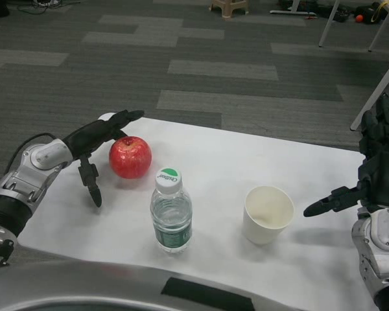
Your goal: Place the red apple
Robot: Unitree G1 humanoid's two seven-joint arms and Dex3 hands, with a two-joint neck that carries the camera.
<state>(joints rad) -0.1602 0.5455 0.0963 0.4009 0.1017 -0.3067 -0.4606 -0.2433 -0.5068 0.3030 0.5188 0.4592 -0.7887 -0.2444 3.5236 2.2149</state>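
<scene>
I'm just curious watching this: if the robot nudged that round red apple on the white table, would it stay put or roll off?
The round red apple would probably roll, since its curved sides give it little to rest on. Its glossy skin looks smooth, so it might slip in the black left hand beside it. It looks firm, unlikely to squash.

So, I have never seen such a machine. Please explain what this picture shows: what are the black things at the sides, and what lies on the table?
The picture is taken from a humanoid robot's head, looking down over a white table. The black things are its own hands on silver forearms. The left hand is beside the red apple, fingers spread around it; whether it touches the apple is hard to tell. The right hand waits open at the table's right edge, holding nothing. Also on the table stand a water bottle with a green-marked white cap and an empty white paper cup.
</scene>
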